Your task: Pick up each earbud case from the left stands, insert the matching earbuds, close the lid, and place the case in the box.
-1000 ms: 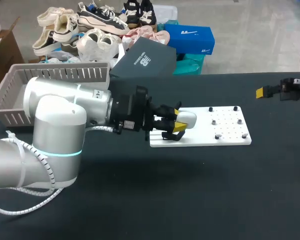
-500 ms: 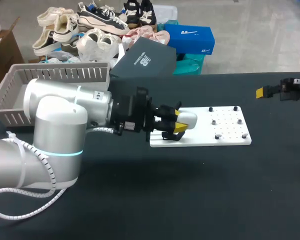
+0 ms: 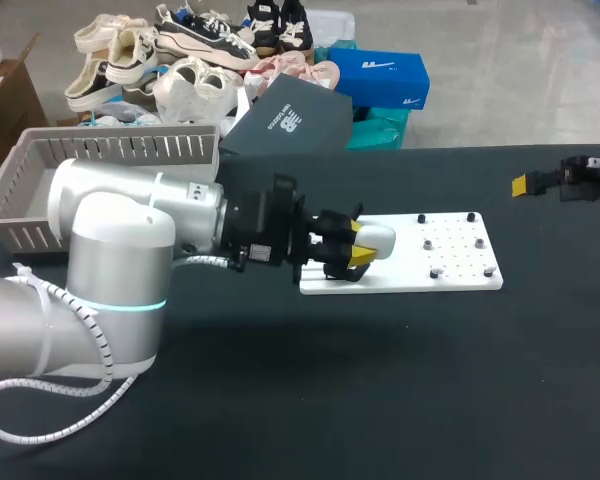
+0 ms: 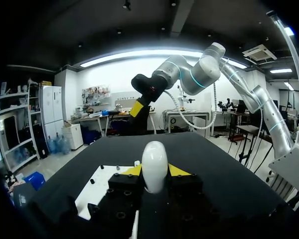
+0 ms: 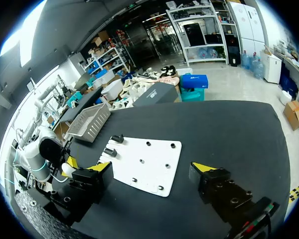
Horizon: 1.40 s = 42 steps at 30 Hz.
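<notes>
A: So, where is the white earbud case (image 4: 154,165)?

B: It stands upright, lid shut, between the yellow-tipped fingers of the left gripper (image 4: 155,173), over the left end of the white mounting plate (image 3: 450,250). One fingertip presses each side of it, so the gripper has it clamped.

A: Is it clear of its stand?

B: That cannot be told; the gripper's black body hides the underside of the case. The right wrist view shows two black stands (image 5: 110,152) at that same end of the plate, and small dark studs (image 3: 435,272) dot the rest of it.

A: And the other arm?

B: The right gripper (image 5: 152,168) hangs above the black table (image 3: 380,400) near its right edge, well apart from the plate. Its fingers are spread wide with nothing between them.

A: Where is the box?

B: A grey slatted basket (image 3: 40,170) sits at the table's far left corner, behind the left arm (image 3: 110,260) and well apart from the case.
</notes>
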Available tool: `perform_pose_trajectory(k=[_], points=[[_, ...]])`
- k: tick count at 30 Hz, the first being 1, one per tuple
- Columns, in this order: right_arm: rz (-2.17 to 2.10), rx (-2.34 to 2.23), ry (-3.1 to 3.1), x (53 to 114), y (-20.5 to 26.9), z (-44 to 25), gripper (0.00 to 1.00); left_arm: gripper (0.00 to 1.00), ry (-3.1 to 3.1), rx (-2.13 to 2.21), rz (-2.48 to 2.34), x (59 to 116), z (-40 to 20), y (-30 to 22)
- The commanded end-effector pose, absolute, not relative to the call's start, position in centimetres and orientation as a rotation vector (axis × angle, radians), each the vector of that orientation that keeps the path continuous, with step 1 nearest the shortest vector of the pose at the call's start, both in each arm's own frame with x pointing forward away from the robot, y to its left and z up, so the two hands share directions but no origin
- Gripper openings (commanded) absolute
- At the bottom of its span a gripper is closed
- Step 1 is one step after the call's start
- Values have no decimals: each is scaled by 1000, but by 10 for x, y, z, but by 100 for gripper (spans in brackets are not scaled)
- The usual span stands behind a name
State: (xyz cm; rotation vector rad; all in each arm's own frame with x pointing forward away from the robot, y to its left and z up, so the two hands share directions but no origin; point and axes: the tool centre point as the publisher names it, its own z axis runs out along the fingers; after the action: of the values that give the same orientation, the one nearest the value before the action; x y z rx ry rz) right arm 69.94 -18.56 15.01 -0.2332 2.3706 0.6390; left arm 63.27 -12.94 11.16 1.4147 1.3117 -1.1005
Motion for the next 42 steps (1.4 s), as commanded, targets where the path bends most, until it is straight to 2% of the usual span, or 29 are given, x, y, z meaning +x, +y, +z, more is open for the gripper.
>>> perform_pose_trajectory(k=[1, 16, 29, 42], points=[[640, -234, 2371, 700, -186, 150, 100, 0, 1279, 1360, -1145, 637, 100, -141], [640, -234, 2371, 700, -186, 150, 100, 0, 1212, 1301, -1174, 646, 94, -162], [696, -401, 2321, 634, -159, 158, 100, 0, 1229, 1300, -1200, 642, 84, -164], [676, -645, 2307, 582, -110, 155, 100, 0, 1249, 1319, -1177, 646, 78, -167]])
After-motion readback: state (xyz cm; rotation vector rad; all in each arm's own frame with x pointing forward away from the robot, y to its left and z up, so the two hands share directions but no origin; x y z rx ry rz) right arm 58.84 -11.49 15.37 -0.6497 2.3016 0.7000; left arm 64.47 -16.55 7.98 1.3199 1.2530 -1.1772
